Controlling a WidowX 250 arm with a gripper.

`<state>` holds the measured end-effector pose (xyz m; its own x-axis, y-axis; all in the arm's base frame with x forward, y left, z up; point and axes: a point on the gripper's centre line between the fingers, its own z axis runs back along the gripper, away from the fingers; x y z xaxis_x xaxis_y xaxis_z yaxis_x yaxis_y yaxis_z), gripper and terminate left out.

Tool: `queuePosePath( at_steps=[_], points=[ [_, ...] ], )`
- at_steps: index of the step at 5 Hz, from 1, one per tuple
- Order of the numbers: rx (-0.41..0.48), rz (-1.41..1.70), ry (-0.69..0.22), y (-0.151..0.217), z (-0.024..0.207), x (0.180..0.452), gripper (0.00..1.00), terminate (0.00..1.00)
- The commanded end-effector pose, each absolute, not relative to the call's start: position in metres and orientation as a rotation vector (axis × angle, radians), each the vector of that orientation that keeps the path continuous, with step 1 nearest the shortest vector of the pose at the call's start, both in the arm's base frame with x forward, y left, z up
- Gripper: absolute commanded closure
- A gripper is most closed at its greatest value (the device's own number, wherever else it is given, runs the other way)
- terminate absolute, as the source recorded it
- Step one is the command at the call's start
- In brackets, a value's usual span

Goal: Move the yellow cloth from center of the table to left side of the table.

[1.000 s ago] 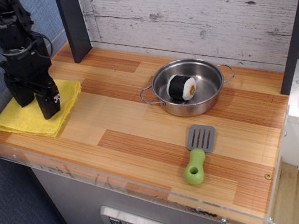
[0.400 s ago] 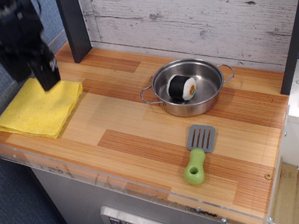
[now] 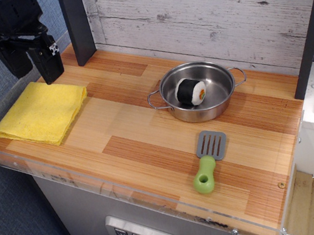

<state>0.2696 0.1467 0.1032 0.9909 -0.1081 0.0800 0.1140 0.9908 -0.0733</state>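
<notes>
The yellow cloth [image 3: 42, 112] lies flat and folded at the left end of the wood-plank table [image 3: 148, 136], close to the clear front rim. My black gripper [image 3: 33, 66] hangs above the cloth's far edge, lifted clear of it. Its two fingers stand apart and hold nothing. One finger [image 3: 47, 62] shows a small white mark.
A steel pan [image 3: 197, 91] with a sushi roll [image 3: 190, 91] in it stands at the back centre. A grey spatula with a green handle [image 3: 208, 160] lies right of centre near the front. A dark post [image 3: 76, 23] rises just behind the gripper.
The gripper was down on the cloth one second ago. It has let go and risen straight up and slightly back. The cloth stays flat at the left end.
</notes>
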Motion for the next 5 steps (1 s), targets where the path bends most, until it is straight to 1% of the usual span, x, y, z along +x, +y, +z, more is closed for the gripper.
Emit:
queuePosePath(
  at_steps=[1, 2, 3, 4, 5],
  points=[
    [-0.027, -0.136, -0.135, 0.103, 0.15, 0.284, 0.0, 0.0],
    [-0.037, -0.183, -0.147, 0.072, 0.161, 0.295, 0.0, 0.0],
    [-0.02, -0.204, -0.15, 0.054, 0.167, 0.302, 0.0, 0.0],
    [-0.017, -0.213, -0.164, 0.054, 0.174, 0.302, 0.0, 0.0],
    [-0.017, -0.213, -0.164, 0.054, 0.174, 0.302, 0.0, 0.0]
  ],
)
